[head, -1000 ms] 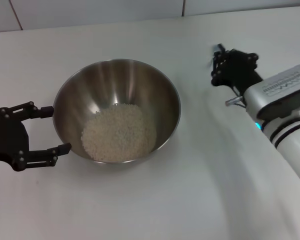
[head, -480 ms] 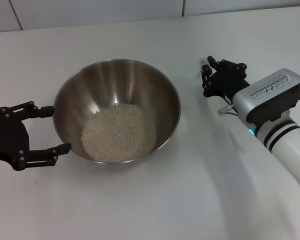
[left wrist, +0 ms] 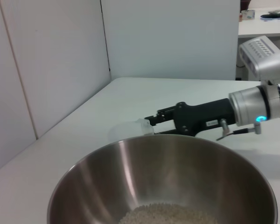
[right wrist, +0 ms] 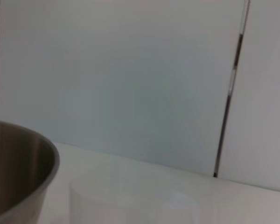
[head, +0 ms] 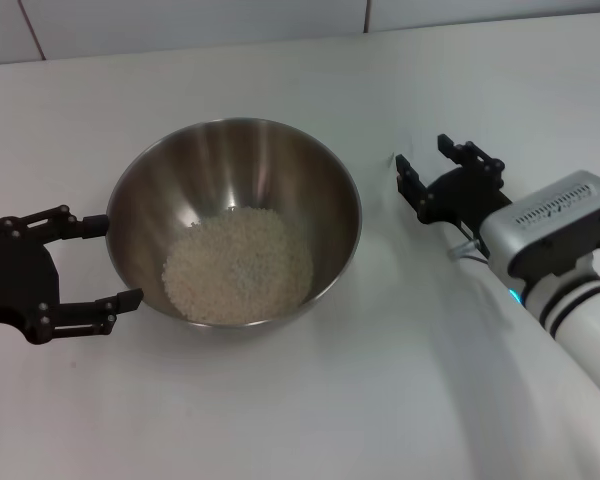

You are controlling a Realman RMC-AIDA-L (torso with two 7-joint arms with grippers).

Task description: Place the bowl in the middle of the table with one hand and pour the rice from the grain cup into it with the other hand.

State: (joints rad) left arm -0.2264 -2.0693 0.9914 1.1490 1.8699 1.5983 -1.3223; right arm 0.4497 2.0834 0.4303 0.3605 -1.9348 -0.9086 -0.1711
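A: Where does the large round stainless-steel mixing bowl sit?

B: Upright on the plain white matte table, left of the middle and nearer the far edge than the near one. A heap of off-white rice grains covers its bottom, leaning toward the near wall; the brushed sides above it are bare.

A: And the small clear plastic grain cup?

B: Just beyond the bowl's right rim, apart from it, down at the table surface. From the left wrist it looks pale and empty, lying between the fingers of the black two-fingered right gripper. From the head it is almost invisible against the white top.

A: Is that gripper clamped on it?

B: Its fingers are spread apart, with the cup in the gap. Whether they press on the cup I cannot tell.

A: The other one?

B: The black left gripper sits at the bowl's left rim, fingers wide apart, one tip at the rim toward the far side, one toward the near side. It grips nothing; the far tip looks to be just at the steel.

A: Room to move?

B: White top lies open all along the near edge and toward the near right corner, broken only by the silver-and-white right arm. Behind the bowl a bare strip runs to the far edge, where wall panels rise.
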